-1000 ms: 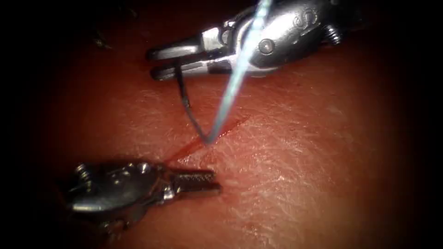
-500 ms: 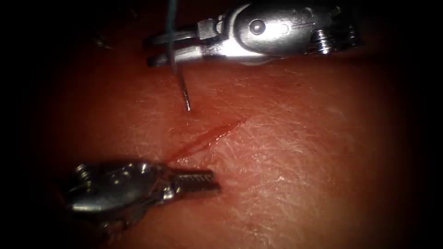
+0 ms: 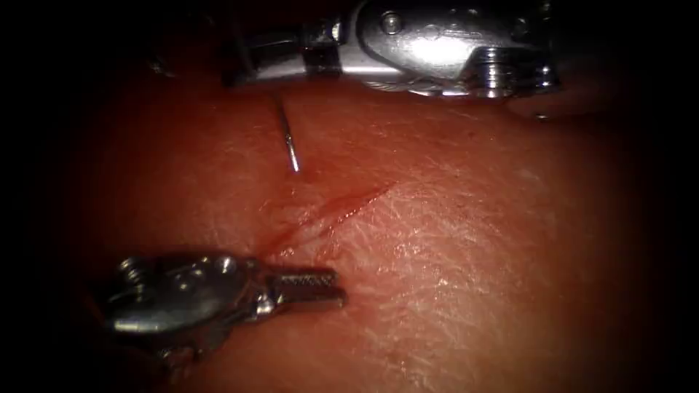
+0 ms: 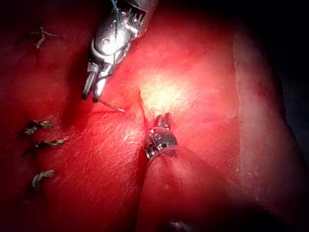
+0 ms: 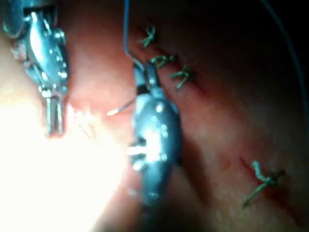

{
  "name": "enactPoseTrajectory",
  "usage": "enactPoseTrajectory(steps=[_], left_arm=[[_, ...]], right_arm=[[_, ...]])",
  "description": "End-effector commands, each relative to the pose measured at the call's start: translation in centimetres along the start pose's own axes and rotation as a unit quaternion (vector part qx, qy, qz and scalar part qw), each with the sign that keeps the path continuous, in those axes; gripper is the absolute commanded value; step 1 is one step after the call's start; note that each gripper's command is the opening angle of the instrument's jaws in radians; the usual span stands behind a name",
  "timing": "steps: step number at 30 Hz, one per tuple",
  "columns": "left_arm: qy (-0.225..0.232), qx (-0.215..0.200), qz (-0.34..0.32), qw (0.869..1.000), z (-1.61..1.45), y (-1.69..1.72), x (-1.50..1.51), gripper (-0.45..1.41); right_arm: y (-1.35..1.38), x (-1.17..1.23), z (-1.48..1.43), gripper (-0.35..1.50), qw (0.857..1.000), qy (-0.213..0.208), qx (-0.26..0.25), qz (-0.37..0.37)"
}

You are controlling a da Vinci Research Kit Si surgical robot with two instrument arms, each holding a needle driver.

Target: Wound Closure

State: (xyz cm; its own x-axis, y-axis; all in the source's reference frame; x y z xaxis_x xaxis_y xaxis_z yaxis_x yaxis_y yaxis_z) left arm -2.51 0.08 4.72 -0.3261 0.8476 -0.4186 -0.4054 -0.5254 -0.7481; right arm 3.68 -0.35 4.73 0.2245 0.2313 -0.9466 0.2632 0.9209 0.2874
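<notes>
The right tool (image 3: 237, 65) reaches in over the far part of the tissue (image 3: 466, 276), jaws shut on the curved needle (image 3: 289, 142) toward its thread end. The needle points down, with its tip just left of the cut (image 3: 331, 212), at or barely above the surface; I cannot tell if it touches. The left tool (image 3: 336, 287) lies low on the near side of the cut, jaws shut on nothing. The left wrist view shows the right tool (image 4: 91, 96), the needle (image 4: 113, 107) and the left tool (image 4: 163, 117). Blue thread (image 5: 126, 29) rises from the right tool (image 5: 145, 67).
Red fluid marks the cut and the skin near its lower left end (image 3: 287, 244). Several earlier knotted stitches sit in a row on the tissue (image 4: 36, 126) (image 5: 164, 60), with one more farther off (image 5: 263, 181). The tissue's raised edge (image 4: 246, 87) runs along one side.
The right tool has risen and drawn back while rolling its wrist. The needle's thread end swung away from in front of the cut while its tip stayed left of it, and the thread left the foreground. The left tool stayed still.
</notes>
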Motion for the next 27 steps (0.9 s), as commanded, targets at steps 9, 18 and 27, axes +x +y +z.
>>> enactPoseTrajectory(steps=[9,18,27], left_arm=[[-0.002,-0.001,-0.001,1.000,0.07,0.01,-0.06,0.05],[-0.004,-0.001,-0.001,1.000,0.06,0.00,-0.07,0.04],[-0.005,0.000,0.000,1.000,0.05,0.00,-0.07,0.04]], right_arm=[[-0.04,-0.09,0.11,-0.35,0.999,0.005,0.020,0.049],[-0.11,-0.14,0.14,-0.35,0.995,0.006,0.031,0.090],[-0.14,-0.15,0.13,-0.35,0.993,0.007,0.039,0.115]])
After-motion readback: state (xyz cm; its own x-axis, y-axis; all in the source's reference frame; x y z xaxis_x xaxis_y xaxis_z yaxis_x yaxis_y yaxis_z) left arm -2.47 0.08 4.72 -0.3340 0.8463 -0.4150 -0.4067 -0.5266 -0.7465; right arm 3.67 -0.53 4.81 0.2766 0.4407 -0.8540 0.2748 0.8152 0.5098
